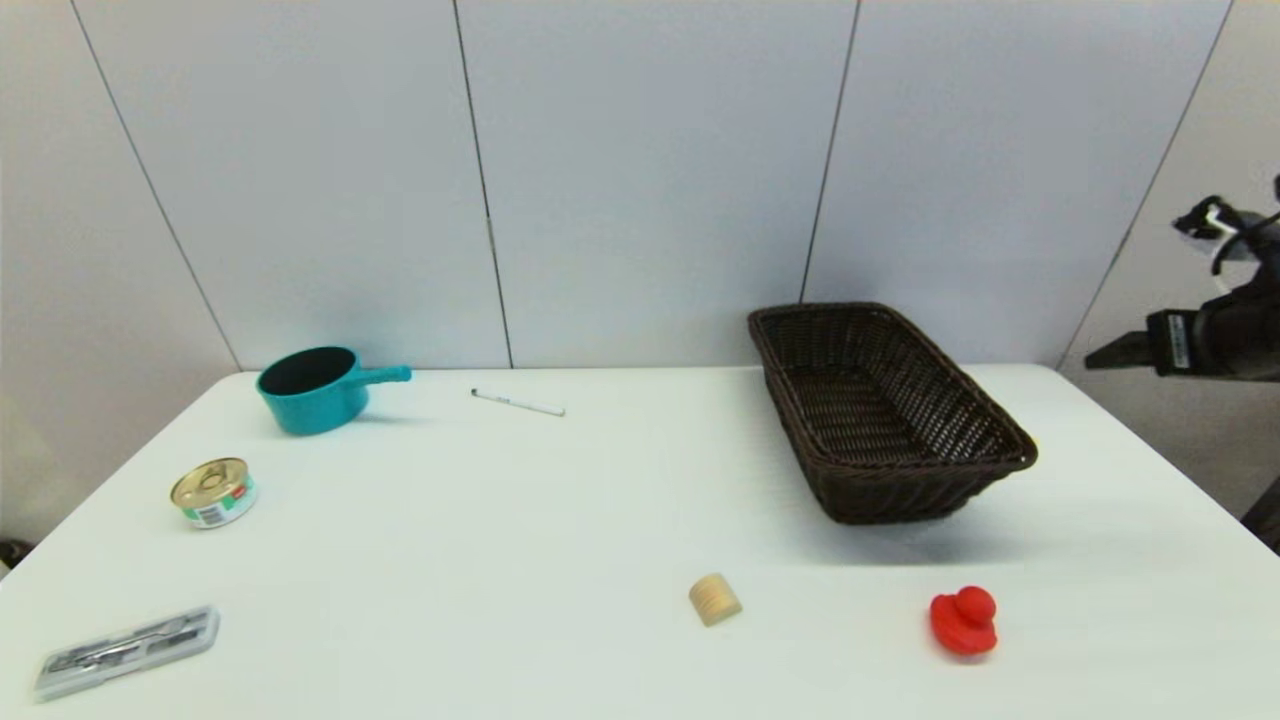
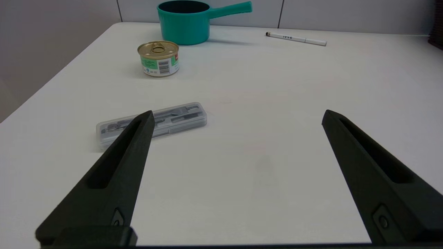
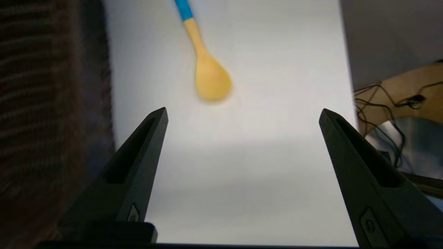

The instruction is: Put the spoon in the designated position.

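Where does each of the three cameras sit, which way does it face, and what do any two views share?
Head view: on the robot's head, facing forward and down at the table; the right arm shows at the right edge.
Left wrist view: behind the open left gripper, facing the can, teal pot and pen.
Right wrist view: behind the open right gripper, facing the spoon beside the basket.
Head and left wrist views share can, pot and pen.
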`<control>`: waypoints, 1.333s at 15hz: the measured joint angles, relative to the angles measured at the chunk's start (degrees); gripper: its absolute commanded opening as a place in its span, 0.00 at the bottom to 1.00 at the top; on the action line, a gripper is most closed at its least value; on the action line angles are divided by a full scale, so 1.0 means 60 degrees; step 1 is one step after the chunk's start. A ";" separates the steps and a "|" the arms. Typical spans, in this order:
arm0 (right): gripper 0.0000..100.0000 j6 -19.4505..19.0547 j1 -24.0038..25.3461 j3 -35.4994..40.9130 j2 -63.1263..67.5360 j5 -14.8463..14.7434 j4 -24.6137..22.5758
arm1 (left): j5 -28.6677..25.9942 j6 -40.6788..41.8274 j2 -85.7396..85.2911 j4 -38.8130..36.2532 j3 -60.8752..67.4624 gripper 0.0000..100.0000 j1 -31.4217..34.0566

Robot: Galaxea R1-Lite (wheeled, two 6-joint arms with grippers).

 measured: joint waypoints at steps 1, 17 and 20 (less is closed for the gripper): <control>1.00 -0.0043 0.0000 0.0335 -0.0805 0.0004 0.0203 | 0.0000 0.0000 0.0000 0.0000 0.0000 1.00 0.0000; 1.00 -0.1081 0.2739 1.0086 -1.3121 0.0095 -0.0807 | 0.0000 0.0000 0.0000 0.0000 0.0000 1.00 0.0000; 1.00 -0.0372 0.2877 1.1648 -1.3846 0.0067 -0.2530 | -0.0004 -0.0004 0.0000 0.0000 0.0000 1.00 0.0000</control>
